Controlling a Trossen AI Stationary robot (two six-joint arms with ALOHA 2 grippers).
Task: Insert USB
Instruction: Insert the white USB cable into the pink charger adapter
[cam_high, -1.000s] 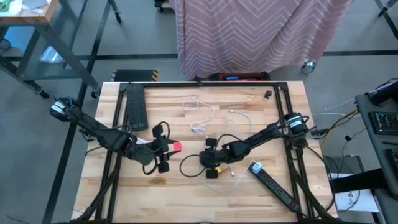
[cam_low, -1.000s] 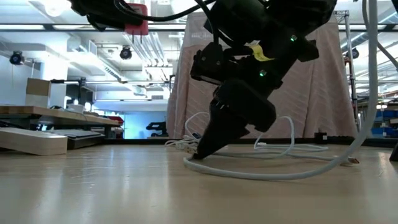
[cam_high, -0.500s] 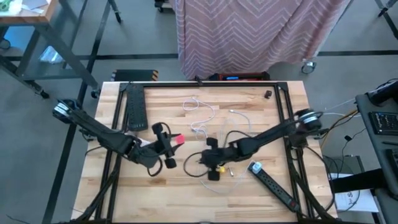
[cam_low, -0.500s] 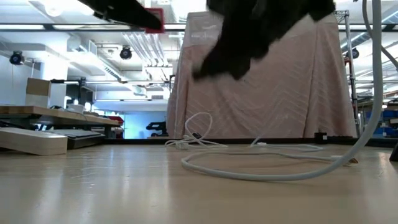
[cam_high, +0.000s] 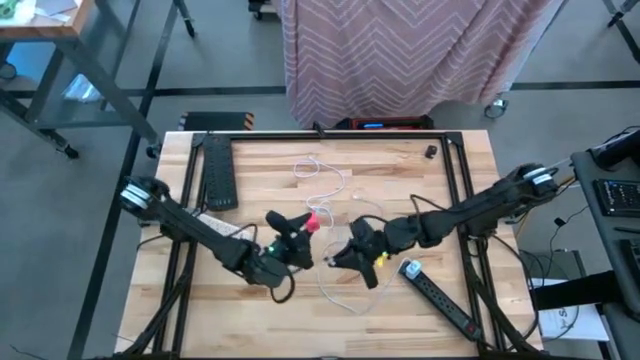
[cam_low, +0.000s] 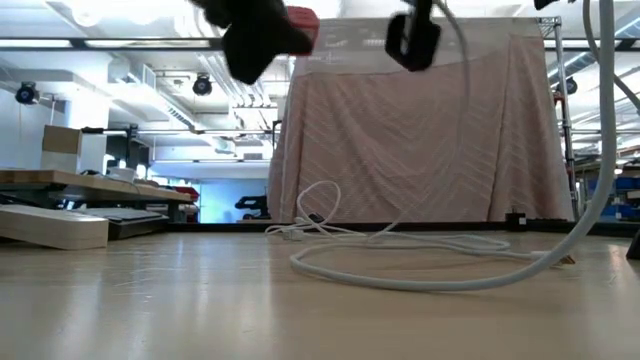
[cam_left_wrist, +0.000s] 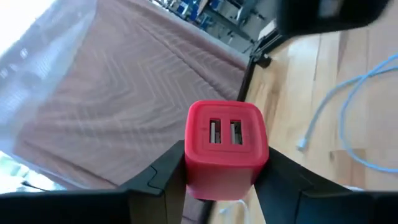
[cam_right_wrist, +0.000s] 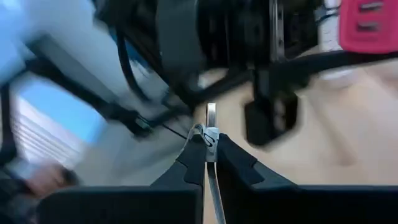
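A red USB charger block (cam_left_wrist: 227, 149) with two ports facing forward sits between the fingers of my left gripper (cam_high: 305, 230), high over the table's middle. It also shows as the red block (cam_low: 300, 18) at the low view's top. My right gripper (cam_high: 335, 258) hangs just right of it, shut on a white cable's USB plug (cam_right_wrist: 210, 127). The plug's metal tip points toward the left gripper. The cable (cam_low: 468, 110) drops from the right gripper to a loop (cam_low: 400, 277) lying on the table. My left gripper pinches the red charger's two opposite side faces (cam_left_wrist: 189, 168) between its two fingers, which point level. The port face stands out in front of the fingertips, and the block is lifted clear of the table. My right gripper pinches the plug's white housing (cam_right_wrist: 208, 140) between its shut fingers, which lie along the plug. The metal tip (cam_right_wrist: 211, 115) sticks out ahead of the fingertips. The plug is lifted clear, and the cable trails back below the fingers, slack.
A black and white power strip (cam_high: 440, 292) lies at the near right. A black strip (cam_high: 218, 172) lies at the far left. More white cable (cam_high: 322, 185) lies in the far middle, and a small black part (cam_high: 430, 152) at the far right. A striped cloth (cam_high: 410, 50) hangs beyond the table.
My right gripper has risen from the table with the cable's plug end and tipped up to near level; the cable's loop has stayed on the table. My left gripper has carried the red charger toward the right gripper and rolled.
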